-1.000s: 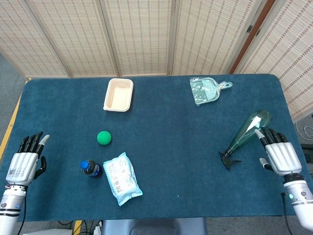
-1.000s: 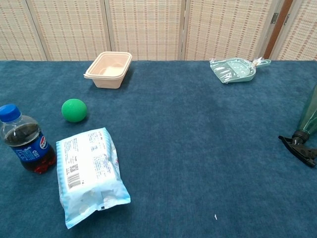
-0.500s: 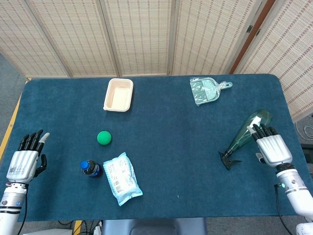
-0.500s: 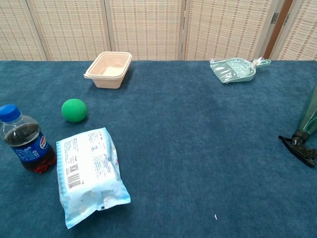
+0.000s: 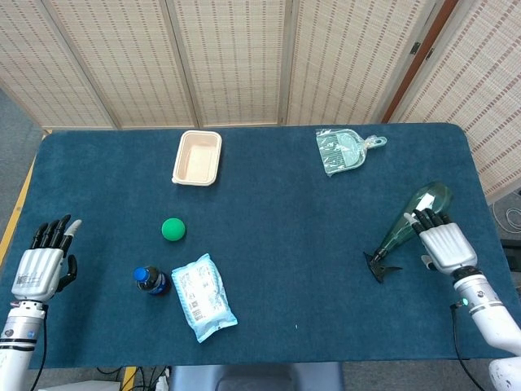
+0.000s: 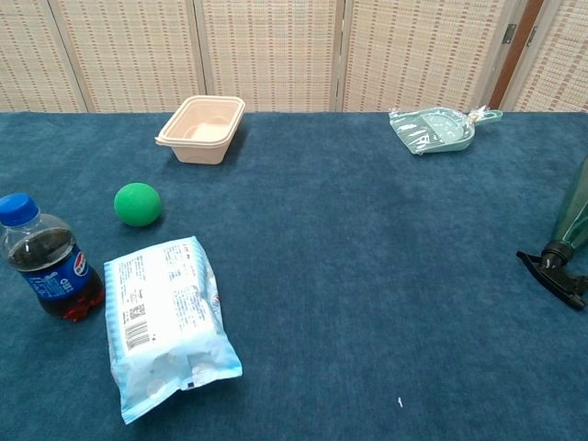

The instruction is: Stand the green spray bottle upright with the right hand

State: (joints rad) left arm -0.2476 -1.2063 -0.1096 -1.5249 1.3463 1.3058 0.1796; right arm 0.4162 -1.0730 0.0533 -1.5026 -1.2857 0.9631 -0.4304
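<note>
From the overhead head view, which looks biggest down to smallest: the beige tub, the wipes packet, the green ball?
1. wipes packet, though it lies nearer the camera than the tub
2. beige tub
3. green ball, clearly smallest

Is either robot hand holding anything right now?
Nothing is held. The right hand reaches the lying green spray bottle without gripping it; the left hand is empty.

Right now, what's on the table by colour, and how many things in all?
Green: 3: spray bottle, ball, dustpan
Beige: 1: container
Blue-capped: 1: cola bottle
Light blue: 1: wipes pack
Total: 6
</note>
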